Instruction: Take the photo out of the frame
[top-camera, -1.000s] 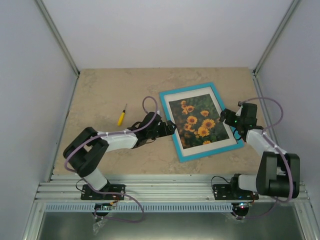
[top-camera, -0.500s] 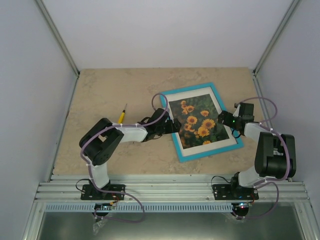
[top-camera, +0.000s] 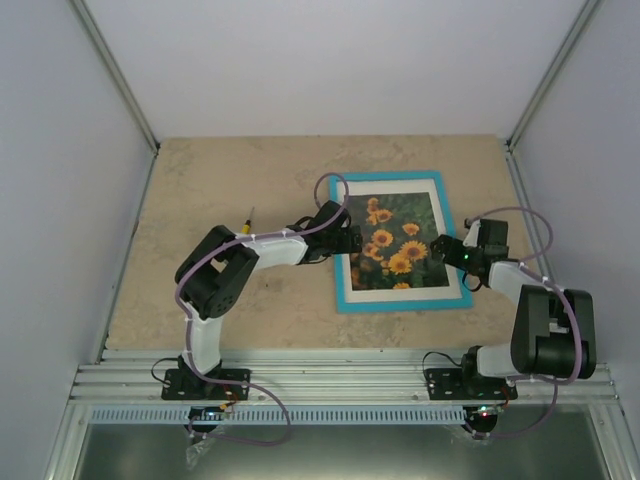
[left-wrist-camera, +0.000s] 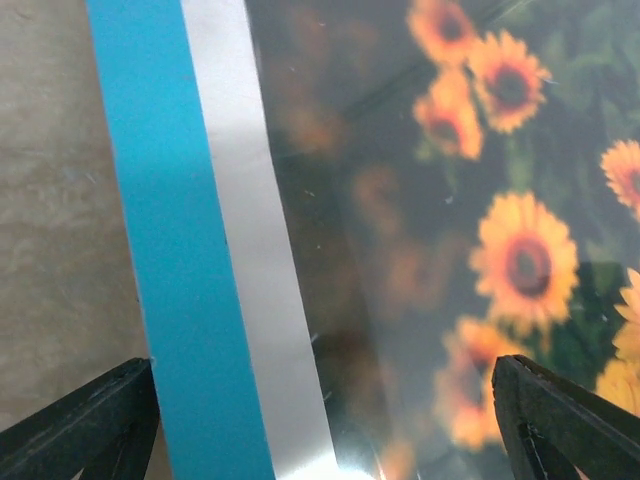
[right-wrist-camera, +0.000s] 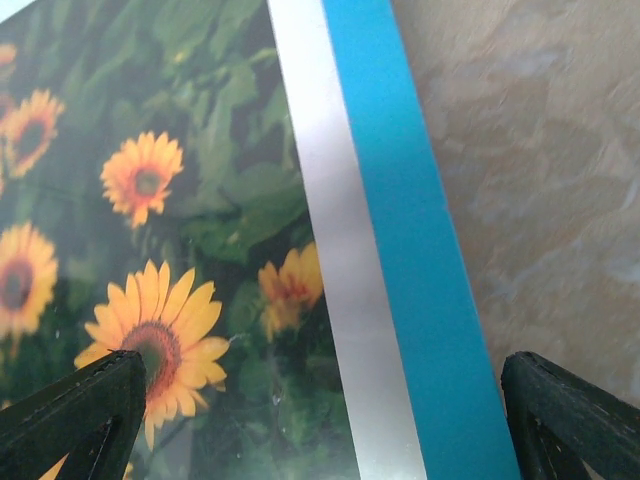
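The left gripper (top-camera: 348, 240) stood wide open with nothing between its fingers. In its wrist view (left-wrist-camera: 322, 400) one finger hung over the bare table and the other over the print, so the jaws straddled the frame's left border. The right gripper (top-camera: 441, 248) gaped just as wide and held nothing either. It spanned the opposite border in the same way (right-wrist-camera: 325, 395), one finger over the flowers and one over the stone-patterned top. Whether any finger touched the glass, I could not tell.

Between them lay the frame (top-camera: 400, 303), a thin turquoise rectangle flat on the table (top-camera: 200, 180), right of the middle. The photo (top-camera: 395, 240) was still inside it: yellow-orange sunflowers on dark green leaves, under a sheen of reflections, with a white mat (left-wrist-camera: 255, 250) between print and blue edge.

A second earlier the frame had sat skewed, its near corner swung toward the right arm. Now it lay square to the table's edges and a little nearer the middle. Both arms had closed in on its sides. The left arm now partly covered the yellow-handled screwdriver (top-camera: 244, 228) behind it.
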